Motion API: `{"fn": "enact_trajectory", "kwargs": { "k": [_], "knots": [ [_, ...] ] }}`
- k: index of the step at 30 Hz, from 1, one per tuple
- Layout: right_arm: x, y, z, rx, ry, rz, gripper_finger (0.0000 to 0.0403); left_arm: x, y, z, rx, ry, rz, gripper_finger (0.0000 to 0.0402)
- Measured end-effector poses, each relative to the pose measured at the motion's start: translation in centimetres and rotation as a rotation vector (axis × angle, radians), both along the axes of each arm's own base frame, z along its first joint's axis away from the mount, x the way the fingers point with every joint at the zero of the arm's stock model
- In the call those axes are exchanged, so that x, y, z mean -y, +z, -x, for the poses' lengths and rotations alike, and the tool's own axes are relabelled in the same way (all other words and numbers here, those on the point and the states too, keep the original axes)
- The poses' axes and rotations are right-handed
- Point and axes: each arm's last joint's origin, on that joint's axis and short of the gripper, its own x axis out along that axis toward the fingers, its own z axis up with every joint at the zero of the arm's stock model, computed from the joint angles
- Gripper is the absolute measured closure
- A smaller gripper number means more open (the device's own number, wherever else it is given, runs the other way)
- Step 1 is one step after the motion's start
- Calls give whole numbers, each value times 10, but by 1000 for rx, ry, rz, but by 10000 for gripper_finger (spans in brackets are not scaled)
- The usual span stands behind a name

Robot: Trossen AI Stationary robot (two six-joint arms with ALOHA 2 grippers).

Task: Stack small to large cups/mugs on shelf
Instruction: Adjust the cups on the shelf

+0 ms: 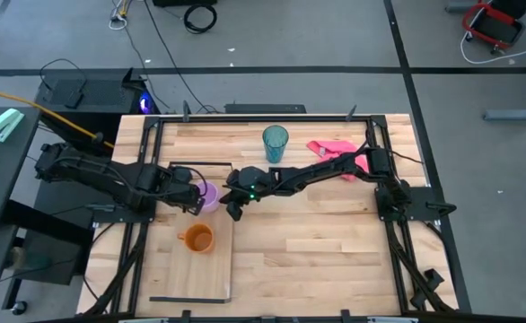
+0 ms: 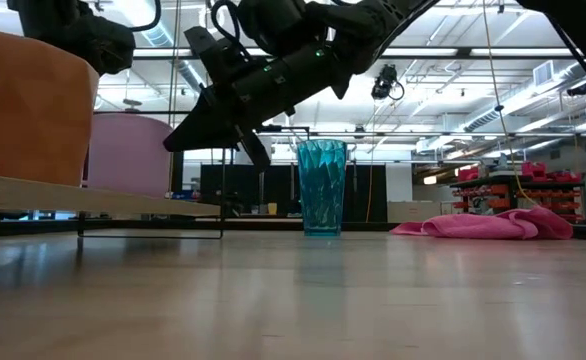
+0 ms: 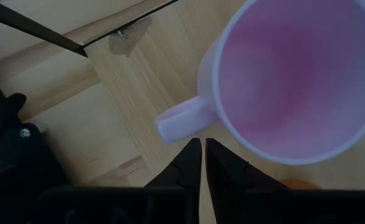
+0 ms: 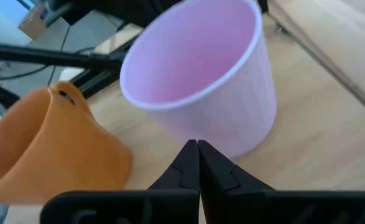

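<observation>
- The left pincer point(image 3: 202, 163) sits just beside the small lilac plastic mug with a handle point(image 1: 208, 195); in its wrist view its two dark fingers stand almost together with only a thin slit between them, their tips just short of the mug's handle, and nothing is between them.
- The right pincer point(image 4: 197, 155) hangs over the same lilac mug from the other side; its fingers are pressed together, empty, with tips near the mug's wall. Whether they touch it I cannot tell.
- The lilac mug stands upright on the long light-wood shelf plank with a thin black wire frame point(image 1: 211, 269), towards its far end, between the two pincers.
- The orange mug with a handle point(image 1: 197, 239) stands upright on the same plank, nearer the camera side and apart from the lilac mug.
- The tall translucent teal tumbler point(image 1: 275, 144) stands upright on the slatted wooden worktop point(image 1: 326, 251), off the shelf and well apart from both mugs.
- A crumpled pink cloth point(image 1: 337, 151) lies on the worktop near the tumbler, partly under the right arm.
</observation>
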Motion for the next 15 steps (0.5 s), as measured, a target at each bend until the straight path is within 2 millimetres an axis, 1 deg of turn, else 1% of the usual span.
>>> {"fn": "enact_trajectory", "kwargs": {
  "k": [5, 9, 12, 15],
  "knots": [
    [-9, -3, 2, -34, 55, -22, 400, 2, 4, 4, 19, -11, 17, 368],
    [-23, -4, 3, -48, 104, -33, 399, 6, 8, 16, -6, -19, 54, 366],
    [-34, -5, 5, -61, 150, -17, 400, 13, 10, 26, -44, -34, 124, 372],
    [-42, -5, 6, -64, 174, -4, 400, 23, 11, 31, -55, -55, 189, 379]
  ]
}}
